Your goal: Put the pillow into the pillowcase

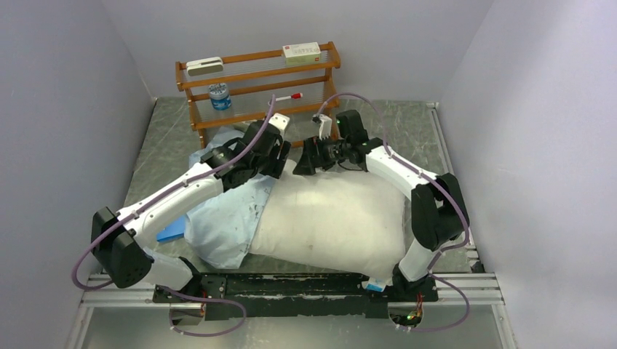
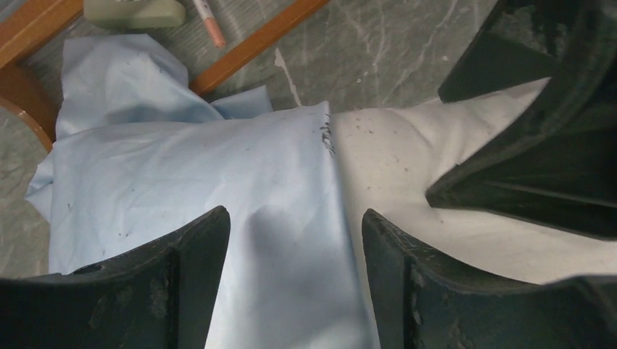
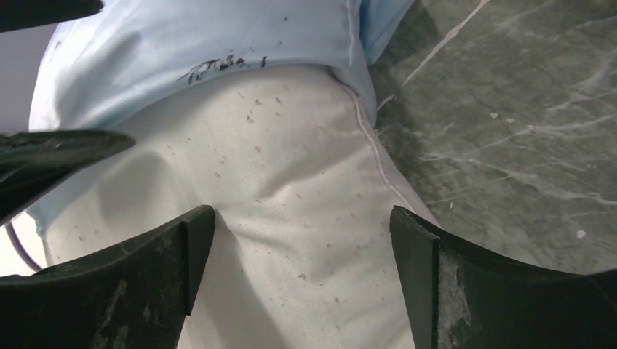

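Where grey bench (image 1: 167, 138) spreads across middle of top view, white pillow (image 1: 327, 218) lies at centre, left end inside light-blue pillowcase (image 1: 222, 225), right part bare. Pillowcase bunched left of centre. Left claw (image 2: 295, 218) wide over pillowcase hem, nothing between fingers. Right claw (image 3: 302, 218) wide over bare pillow, nothing between fingers.

Grey marbled table (image 1: 407, 123) w/ pillow (image 1: 327, 218), pillowcase (image 1: 218, 225), wooden rack (image 1: 258, 83) on it.

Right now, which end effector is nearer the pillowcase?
Left. The left end effector is open over the pillowcase, at its hem; the right end effector is open over bare pillow, just past that hem.
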Controlling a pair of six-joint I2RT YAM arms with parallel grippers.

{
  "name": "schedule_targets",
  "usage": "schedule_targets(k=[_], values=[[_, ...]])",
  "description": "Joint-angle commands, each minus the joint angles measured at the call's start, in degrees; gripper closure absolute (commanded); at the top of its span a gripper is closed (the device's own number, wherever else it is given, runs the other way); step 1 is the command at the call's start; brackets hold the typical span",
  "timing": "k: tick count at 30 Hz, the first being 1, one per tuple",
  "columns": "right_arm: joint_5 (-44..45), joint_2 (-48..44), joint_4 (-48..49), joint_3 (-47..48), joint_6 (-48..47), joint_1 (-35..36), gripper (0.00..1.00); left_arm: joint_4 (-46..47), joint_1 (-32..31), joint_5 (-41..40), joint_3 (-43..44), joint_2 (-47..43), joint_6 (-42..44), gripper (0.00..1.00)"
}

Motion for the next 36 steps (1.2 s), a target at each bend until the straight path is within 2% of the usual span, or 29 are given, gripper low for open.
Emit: schedule_targets(k=[1, 5, 7, 8, 9, 10, 11, 13, 17, 25, 31, 36], values=[[-4.8, 0.7, -0.7, -0.9, -2.0, -0.2, 0.08, 5.0, -0.3, -4.3, -2.3, 1.7, 2.1, 0.31], [-6.3, 0.1, 1.4, -3.3, -0.5, -0.1, 0.19, 4.2, -0.3, -2.5, -2.0, 4.5, 3.3, 0.42], [-7.1, -0.5, 3.1, -4.4, 0.5, -0.1, 0.31, 3.7, -0.3, -2.4, -1.3, 5.1, 3.1, 0.57], [-7.5, -0.8, 3.9, -5.0, 1.3, 0.0, 0.43, 3.5, -0.3, -2.2, -0.7, 4.9, 3.0, 0.67], [-7.6, -1.3, 5.6, -5.6, 2.5, 0.0, 0.63, 3.6, -0.4, -1.4, -0.2, 4.5, 2.9, 0.77], [-7.5, -2.0, 7.0, -6.2, 3.7, 0.1, 0.76, 4.0, -0.4, -0.5, 0.2, 3.8, 2.8, 0.85], [-7.4, -2.7, 8.5, -7.1, 5.0, 0.3, 0.86, 4.8, -0.3, 0.6, 0.6, 2.8, 2.4, 0.92], [-7.5, -5.1, 12.8, -9.3, 8.3, 0.6, 0.99, 6.6, -0.4, 4.1, 1.0, 0.6, 1.4, 0.95], [-6.9, -9.1, 22.5, -13.3, 13.9, 2.1, 1.0, 10.9, -0.4, 12.5, 1.4, -3.9, -2.3, 0.95], [3.5, -18.8, 43.1, -23.0, 30.9, 4.2, 1.0, 22.0, -0.4, 28.2, 0.7, -8.7, -9.1, 0.95], [15.0, -23.0, 45.8, -26.1, 35.6, 7.1, 1.0, 31.0, -0.5, 39.9, -1.5, -9.4, -14.9, 0.95], [22.3, -24.6, 44.7, -26.8, 38.0, 8.9, 1.0, 39.1, -1.6, 45.2, -4.8, -10.8, -20.3, 0.95]])
